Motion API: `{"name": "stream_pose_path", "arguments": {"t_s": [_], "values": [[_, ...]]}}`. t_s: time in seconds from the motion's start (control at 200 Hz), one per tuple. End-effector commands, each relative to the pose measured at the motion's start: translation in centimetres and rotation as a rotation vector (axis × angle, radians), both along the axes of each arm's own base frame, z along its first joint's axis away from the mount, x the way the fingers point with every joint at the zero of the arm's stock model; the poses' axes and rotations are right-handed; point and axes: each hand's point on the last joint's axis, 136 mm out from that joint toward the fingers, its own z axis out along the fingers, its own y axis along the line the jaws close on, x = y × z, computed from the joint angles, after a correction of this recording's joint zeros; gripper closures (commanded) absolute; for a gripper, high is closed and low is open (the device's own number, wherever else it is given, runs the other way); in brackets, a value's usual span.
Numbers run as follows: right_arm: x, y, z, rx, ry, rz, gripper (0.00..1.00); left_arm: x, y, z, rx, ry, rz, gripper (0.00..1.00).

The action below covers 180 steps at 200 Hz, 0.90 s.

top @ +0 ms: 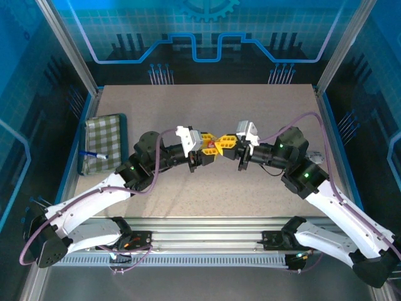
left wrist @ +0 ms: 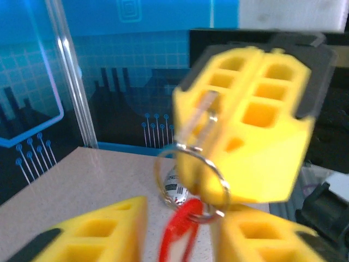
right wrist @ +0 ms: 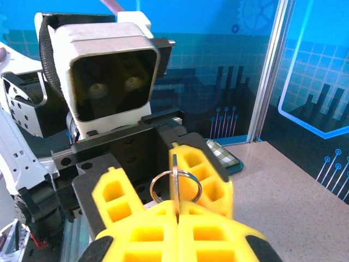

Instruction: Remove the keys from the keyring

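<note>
Both arms reach forward from their bases and bend inward at the elbow, so the two wrists face each other above the middle of the bench (top: 250, 106). The left gripper (top: 211, 150) and the right gripper (top: 225, 145) meet tip to tip, just beside one another and clear of the bench surface.

Right gripper: clenched. Its yellow fingers (right wrist: 163, 234) are pressed together on the key (right wrist: 175, 177), which stands edge-on in the seam between them. The keyring (left wrist: 192, 183) is threaded through the key and hangs off the fingertips. In the left wrist view the ring loops around the lower corner of the right gripper's fingers.

Left gripper: released. Its yellow fingers (left wrist: 98, 232) stand apart on either side of the keyring, and the ring sits in the gap between them. One finger is blurred in the right wrist view. Contact between these fingers and the ring cannot be determined.

Attached items: a red tag (left wrist: 177, 234) hangs from the bottom of the ring, down between the left gripper's fingers. A small printed label (left wrist: 175, 188) seen through the ring is on a silvery object lying on the bench in the background.

Containers: a green-and-white checked case (top: 108, 133) lies flat at the left edge of the bench, well apart from both grippers. A blue-and-white pen (top: 94, 155) lies across its near end. The inside of the case is hidden.
</note>
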Motion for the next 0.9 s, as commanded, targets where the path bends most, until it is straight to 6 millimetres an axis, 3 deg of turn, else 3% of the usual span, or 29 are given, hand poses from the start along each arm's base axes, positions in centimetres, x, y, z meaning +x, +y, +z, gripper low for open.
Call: {"name": "stream_pose_path", "arguments": {"t_s": [0.0,0.1,0.31,0.39,0.896], "values": [[-0.5,-0.3,1.3,0.053,0.017,0.038,1.00,-0.4,0.6,3.2,-0.055,-0.067,-0.004,0.73],[-0.1,-0.5,1.1,0.055,0.034,0.029,1.00,-0.5,1.0,3.5,-0.063,-0.074,0.008,0.83],[1.0,-1.0,0.3,0.052,0.076,-0.005,1.00,-0.9,2.0,4.3,-0.076,-0.093,0.041,0.91],[1.3,-1.3,0.0,0.038,0.075,-0.032,1.00,-1.1,2.2,4.4,-0.073,-0.088,0.036,1.00],[1.1,-1.3,-0.9,-0.012,0.066,-0.039,1.00,-1.5,2.2,5.1,-0.086,-0.074,0.015,1.00]]}}
